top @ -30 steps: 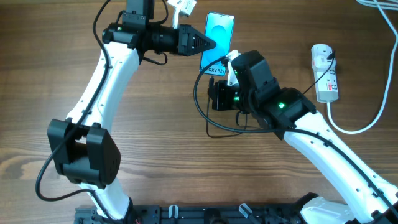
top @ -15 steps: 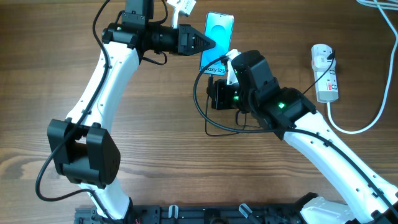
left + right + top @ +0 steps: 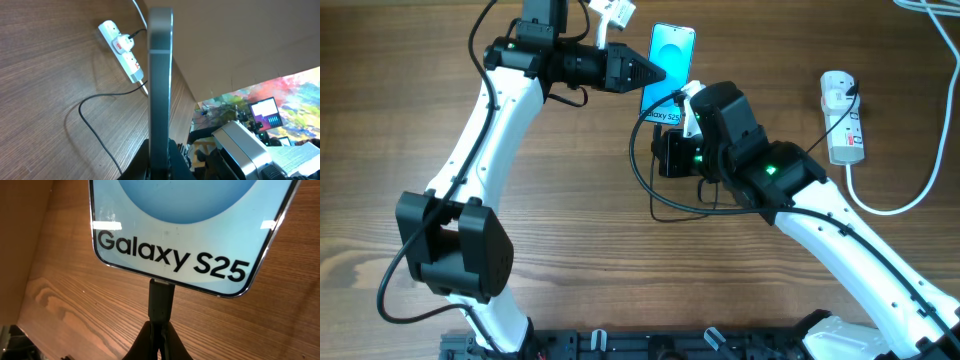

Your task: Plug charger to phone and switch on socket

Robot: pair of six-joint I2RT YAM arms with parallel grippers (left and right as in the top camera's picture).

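Note:
My left gripper point(image 3: 655, 72) is shut on the phone point(image 3: 670, 62), which has a cyan-blue screen and "Galaxy S25" text. It holds the phone by its long edge; the left wrist view shows it edge-on point(image 3: 160, 85). My right gripper point(image 3: 160, 330) is shut on the charger's black connector point(image 3: 161, 300), whose tip touches the middle of the phone's bottom edge point(image 3: 190, 230). The thin black charger cable point(image 3: 650, 190) loops over the table. The white socket point(image 3: 844, 117) lies at the right with a plug in it. It also shows in the left wrist view point(image 3: 121, 47).
The socket's thick white cord point(image 3: 910, 200) curves off to the right edge. A white tag point(image 3: 612, 12) sits behind the left gripper. A black rail point(image 3: 650, 345) runs along the table's front edge.
The phone and my left gripper have barely moved. My right gripper with the connector has barely moved.

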